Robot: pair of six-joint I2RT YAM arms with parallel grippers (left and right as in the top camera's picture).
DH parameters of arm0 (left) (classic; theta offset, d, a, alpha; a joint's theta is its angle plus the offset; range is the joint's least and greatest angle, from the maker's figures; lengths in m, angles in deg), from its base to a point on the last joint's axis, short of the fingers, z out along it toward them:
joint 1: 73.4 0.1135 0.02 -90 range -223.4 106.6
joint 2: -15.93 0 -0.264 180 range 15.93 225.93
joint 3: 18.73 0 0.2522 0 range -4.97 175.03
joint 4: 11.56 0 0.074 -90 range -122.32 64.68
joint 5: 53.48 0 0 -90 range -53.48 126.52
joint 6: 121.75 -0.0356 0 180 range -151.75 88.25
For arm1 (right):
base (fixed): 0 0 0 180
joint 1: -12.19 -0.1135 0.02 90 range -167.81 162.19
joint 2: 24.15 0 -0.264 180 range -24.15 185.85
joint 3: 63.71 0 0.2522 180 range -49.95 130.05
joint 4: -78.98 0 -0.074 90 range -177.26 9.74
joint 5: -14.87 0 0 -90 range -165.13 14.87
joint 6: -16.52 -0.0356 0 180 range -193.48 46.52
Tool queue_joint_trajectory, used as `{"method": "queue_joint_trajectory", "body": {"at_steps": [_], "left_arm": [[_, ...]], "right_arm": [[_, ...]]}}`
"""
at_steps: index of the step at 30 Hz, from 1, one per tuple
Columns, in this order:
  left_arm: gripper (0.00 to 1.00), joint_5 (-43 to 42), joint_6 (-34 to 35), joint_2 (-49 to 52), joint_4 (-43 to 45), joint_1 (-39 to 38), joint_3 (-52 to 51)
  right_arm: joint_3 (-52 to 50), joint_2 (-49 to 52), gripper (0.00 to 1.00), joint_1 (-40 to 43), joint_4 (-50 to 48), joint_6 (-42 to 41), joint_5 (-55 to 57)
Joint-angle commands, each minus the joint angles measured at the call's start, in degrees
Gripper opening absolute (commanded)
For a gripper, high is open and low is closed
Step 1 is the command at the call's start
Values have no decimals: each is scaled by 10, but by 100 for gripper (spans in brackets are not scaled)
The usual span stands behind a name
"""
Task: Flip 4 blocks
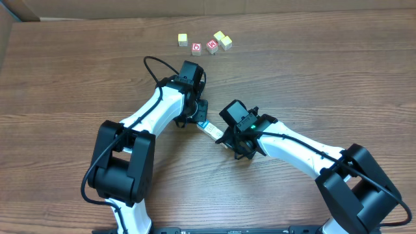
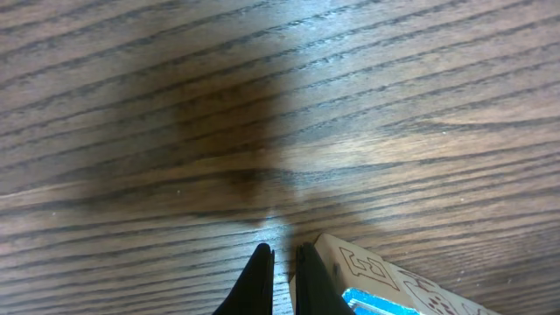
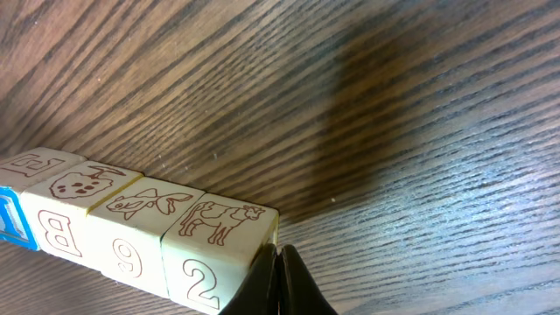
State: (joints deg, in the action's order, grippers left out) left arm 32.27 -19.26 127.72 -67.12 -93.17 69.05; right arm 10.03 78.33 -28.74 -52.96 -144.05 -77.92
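— While both arms meet over the middle of the brown wood-grain table [image 1: 58, 78], which step is in hand?

— By my reading, the turning of the whole row with closed grippers. Nearest the robot, a row of four small pale wooden blocks [image 3: 131, 232] lies mid-table, well clear of every edge, with their side faces touching. The right gripper [image 3: 277, 262] is clenched on nothing, and its tip seems to touch the cow-topped block [image 3: 219, 219] at one end. The left gripper [image 2: 282, 255] is likewise closed and empty, just beside the blue-faced block [image 2: 376, 302] at the other end.

— So nothing is held?

— Nothing. I judge the next move calls for a push. The closed right fingers press on the row's end, to swing all the blocks round together.

— Any writing?

— Red-brown outline print. The side faces read "B", then a "9" or "6", then "2". The top faces bear a spotted creature, a fish-like animal and the cow. The mark atop the blue-faced block is cut off, and no brand shows.

— And further off?

— Near the far edge, some yellow-faced wooden cubes [image 1: 182, 39] and two red-printed cubes [image 1: 212, 45] sit in a loose cluster. Their marks are too small to read.
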Motion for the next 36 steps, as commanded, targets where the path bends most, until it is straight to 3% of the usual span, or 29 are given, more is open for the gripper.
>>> {"method": "queue_joint_trajectory", "body": {"at_steps": [1,10,23,36], "left_arm": [[4,-32,-23,7,0,-1,3],[4,-36,-22,7,9,-1,3],[4,-48,-11,7,37,-1,3],[4,-48,-5,7,48,-1,3]], "right_arm": [[-1,-5,4,-3,-8,-2,-8],[-1,-5,4,-3,-11,-3,-23],[-1,-5,4,-11,-13,-104,-58],[-1,-5,4,-62,-35,-217,-24]]}}
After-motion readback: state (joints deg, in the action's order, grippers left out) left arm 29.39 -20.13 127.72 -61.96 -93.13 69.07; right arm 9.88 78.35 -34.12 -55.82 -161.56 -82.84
